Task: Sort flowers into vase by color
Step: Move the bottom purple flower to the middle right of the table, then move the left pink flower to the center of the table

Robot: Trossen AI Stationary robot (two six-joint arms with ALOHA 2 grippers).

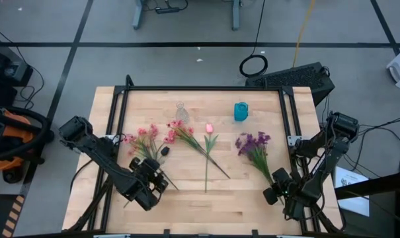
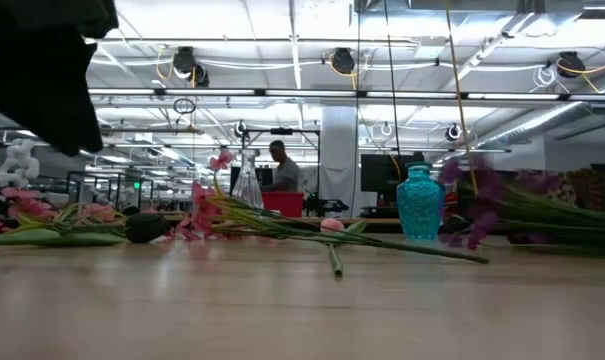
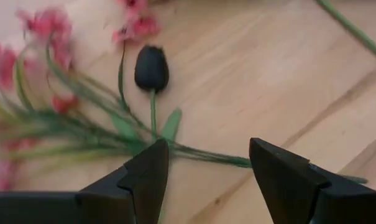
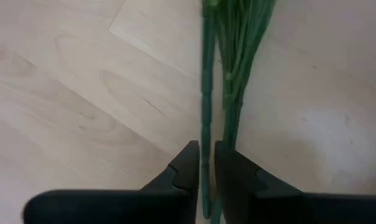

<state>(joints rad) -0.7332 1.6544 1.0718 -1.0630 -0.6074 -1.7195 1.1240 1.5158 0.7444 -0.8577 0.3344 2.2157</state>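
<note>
On the wooden table (image 1: 200,205) lie four flower groups: a pink spray (image 1: 145,140) at the left with a dark tulip bud (image 3: 151,68) among its stems, a second pink spray (image 1: 186,135), one pink tulip (image 1: 209,128), and a purple bunch (image 1: 254,145) at the right. Two vases stand behind them, one clear glass (image 2: 247,182), one blue (image 2: 420,203). The left gripper (image 3: 206,163) hangs spread over the pink spray's stems. The right gripper (image 4: 206,163) is nearly pressed together around what seems a purple-bunch stem. Beyond the table, a person (image 2: 281,170) sits in a workshop under ceiling lights.
</note>
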